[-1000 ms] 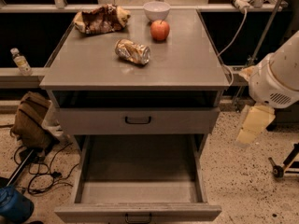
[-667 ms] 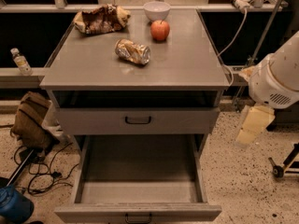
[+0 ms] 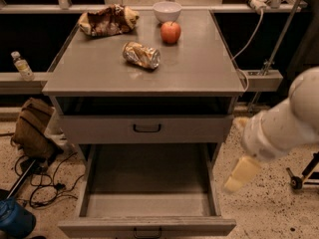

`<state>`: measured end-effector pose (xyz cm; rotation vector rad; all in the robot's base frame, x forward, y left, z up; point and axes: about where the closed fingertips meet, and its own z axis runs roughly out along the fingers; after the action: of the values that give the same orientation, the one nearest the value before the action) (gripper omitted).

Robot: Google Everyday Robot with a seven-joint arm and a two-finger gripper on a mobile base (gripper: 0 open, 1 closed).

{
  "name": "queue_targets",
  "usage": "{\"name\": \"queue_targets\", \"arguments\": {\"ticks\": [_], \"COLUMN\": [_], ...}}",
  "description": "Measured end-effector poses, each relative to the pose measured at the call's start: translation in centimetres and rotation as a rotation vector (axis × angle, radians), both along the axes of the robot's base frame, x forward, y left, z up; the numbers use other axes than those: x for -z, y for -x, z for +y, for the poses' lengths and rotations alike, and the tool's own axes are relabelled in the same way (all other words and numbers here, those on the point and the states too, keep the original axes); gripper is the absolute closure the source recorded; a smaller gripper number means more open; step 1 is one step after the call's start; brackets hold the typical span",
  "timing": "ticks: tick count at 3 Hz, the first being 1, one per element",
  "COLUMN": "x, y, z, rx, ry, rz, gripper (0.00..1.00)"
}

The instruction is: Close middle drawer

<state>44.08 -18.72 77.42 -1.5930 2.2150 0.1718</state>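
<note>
**Two drawers show, and the middle one stands pulled far out**

Two drawer fronts are all I can see of the grey cabinet [image 3: 144, 71]; anything lower is cut off by the bottom edge. The middle drawer [image 3: 149, 183] is drawn well out towards me, a long grey tray with nothing in it. Its low front panel sits at the very bottom of the view, and its black bar handle [image 3: 147, 231] is half cut off there. Above it the top drawer [image 3: 99, 129] sits almost flush, with a dark gap over its front.

The gripper [image 3: 241, 173] hangs at the right of the cabinet, just beside the open drawer's right wall and apart from it. It is a pale cream shape under the white arm [image 3: 284, 123]. It is wide open, and it grasps nothing I can see.

Four things lie on the cabinet top: one red apple [image 3: 170, 32], one white bowl [image 3: 167, 11] behind it, one crushed can [image 3: 141, 55] and one crumpled snack bag [image 3: 107, 20]. One water bottle [image 3: 22, 66] stands on the ledge at the left. One brown bag [image 3: 32, 128] slumps on the floor below, near tangled cables [image 3: 42, 185]. A blue object [image 3: 15, 219] is clipped at the corner.
</note>
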Motion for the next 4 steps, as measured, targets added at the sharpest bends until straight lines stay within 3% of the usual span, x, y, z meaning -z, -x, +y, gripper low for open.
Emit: {"name": "queue_targets", "arguments": {"ticks": [1, 2, 4], "x": [8.4, 8.3, 13.7], "y": [1.9, 1.9, 6.8], "z": [1.8, 1.8, 3.0], "rx": [-0.023, -0.023, -0.02], "ry": [-0.115, -0.115, -0.17], "rz": [0.081, 0.08, 0.106], "gripper": [0.0, 0.0, 0.0]}}
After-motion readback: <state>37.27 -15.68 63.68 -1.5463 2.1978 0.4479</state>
